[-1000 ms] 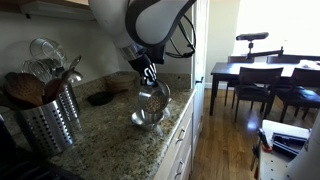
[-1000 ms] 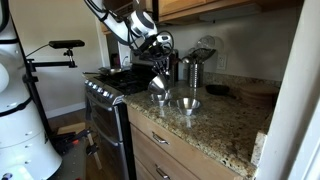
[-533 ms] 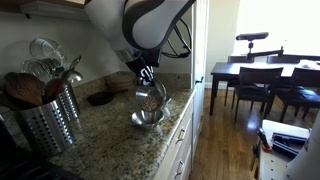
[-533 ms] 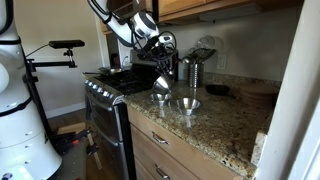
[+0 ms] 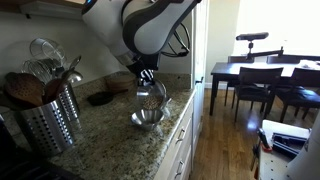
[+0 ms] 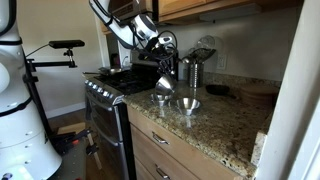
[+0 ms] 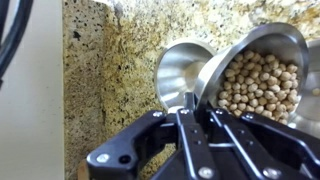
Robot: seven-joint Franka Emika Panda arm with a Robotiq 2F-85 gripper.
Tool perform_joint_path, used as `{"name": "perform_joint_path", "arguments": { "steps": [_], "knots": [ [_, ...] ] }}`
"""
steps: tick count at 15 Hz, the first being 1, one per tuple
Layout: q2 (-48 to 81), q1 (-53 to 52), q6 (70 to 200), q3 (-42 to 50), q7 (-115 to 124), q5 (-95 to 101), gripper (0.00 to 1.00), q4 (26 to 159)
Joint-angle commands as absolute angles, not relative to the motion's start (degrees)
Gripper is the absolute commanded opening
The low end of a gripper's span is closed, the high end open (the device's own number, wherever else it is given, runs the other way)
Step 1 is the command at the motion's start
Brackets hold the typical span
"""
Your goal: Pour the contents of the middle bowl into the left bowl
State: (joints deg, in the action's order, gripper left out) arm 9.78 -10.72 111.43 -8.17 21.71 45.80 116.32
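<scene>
My gripper is shut on the rim of the middle bowl, a small shiny steel bowl full of chickpeas. I hold it tilted above the granite counter in both exterior views. A second steel bowl stands almost empty on the counter just under the lowered rim, and shows in both exterior views. I cannot tell whether it is the wide left bowl. Nearly all the chickpeas sit inside the held bowl. A third bowl is clearly in view.
A perforated steel utensil holder with wooden spoons and a whisk stands on the counter. A dark dish lies near the wall. The counter edge drops to drawers, and a stove adjoins it.
The held bowl has shifted slightly toward the bowl on the counter and tipped a little more. Nearly all the chickpeas remain inside it.
</scene>
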Motion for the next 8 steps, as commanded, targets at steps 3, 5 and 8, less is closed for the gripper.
{"name": "perform_joint_path", "arguments": {
  "steps": [3, 5, 8],
  "knots": [
    [9.09, -13.17, 105.74, -8.93, 25.94, 50.15, 0.08, 116.14],
    [9.14, -13.76, 104.43, -9.38, 26.53, 50.79, 0.08, 116.15],
    [9.14, -14.52, 102.62, -9.98, 27.48, 51.93, 0.08, 116.26]
  ]
}}
